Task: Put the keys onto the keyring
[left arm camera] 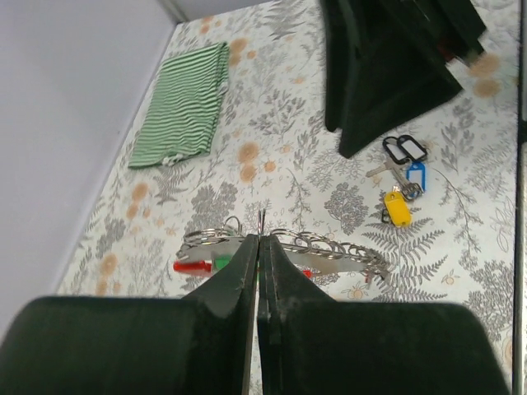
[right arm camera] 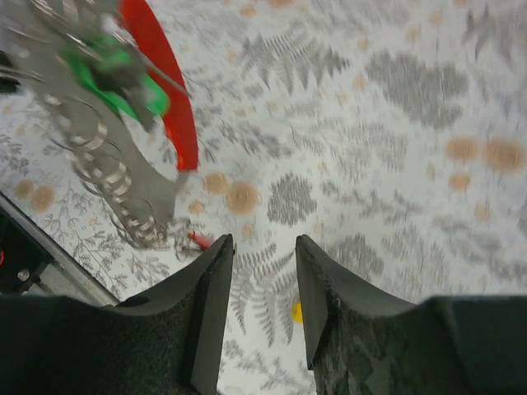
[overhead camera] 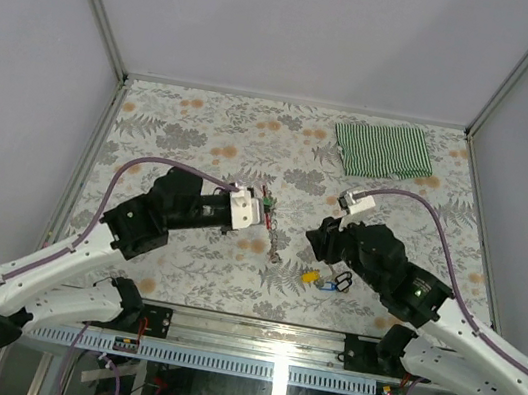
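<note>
- Left end effector (left arm camera: 258, 240): jaws fully closed, pinching the keyring (left arm camera: 329, 251). Its red clip and chain hang at the fingertips, clear of the counter (overhead camera: 205, 127), with the green key (right arm camera: 123, 78) among them.
- Right end effector (right arm camera: 263, 247): jaws partly apart, nothing between them, near the keyring.
- Yellow key (left arm camera: 397, 207) and blue key (left arm camera: 417, 174): lying together on the counter.

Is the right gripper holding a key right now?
No: the right gripper is open above the table, nothing clamped between its fingers.

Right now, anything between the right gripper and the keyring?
No. Only bare floral tabletop shows between the right gripper and the keyring in the right wrist view, and the top view agrees. The loose keys lie off that line.
</note>
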You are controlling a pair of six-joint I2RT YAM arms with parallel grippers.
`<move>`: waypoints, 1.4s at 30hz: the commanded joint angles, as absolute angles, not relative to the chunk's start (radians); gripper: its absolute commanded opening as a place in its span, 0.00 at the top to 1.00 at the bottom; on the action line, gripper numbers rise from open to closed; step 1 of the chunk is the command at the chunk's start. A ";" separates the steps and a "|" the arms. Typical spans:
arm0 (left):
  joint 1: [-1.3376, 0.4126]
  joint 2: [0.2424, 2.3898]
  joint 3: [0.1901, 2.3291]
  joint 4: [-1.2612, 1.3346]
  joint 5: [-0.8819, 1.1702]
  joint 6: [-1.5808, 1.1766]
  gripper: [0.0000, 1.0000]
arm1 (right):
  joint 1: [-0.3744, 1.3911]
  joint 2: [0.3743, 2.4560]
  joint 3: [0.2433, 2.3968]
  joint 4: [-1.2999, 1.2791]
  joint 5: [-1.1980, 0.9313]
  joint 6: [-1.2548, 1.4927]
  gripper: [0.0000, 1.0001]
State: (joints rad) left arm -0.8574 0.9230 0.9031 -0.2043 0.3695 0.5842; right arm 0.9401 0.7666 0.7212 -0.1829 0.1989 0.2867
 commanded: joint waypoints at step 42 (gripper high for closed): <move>-0.560 1.002 0.927 -0.054 0.269 0.269 1.00 | 0.714 1.355 0.988 -0.783 -0.183 -0.087 0.53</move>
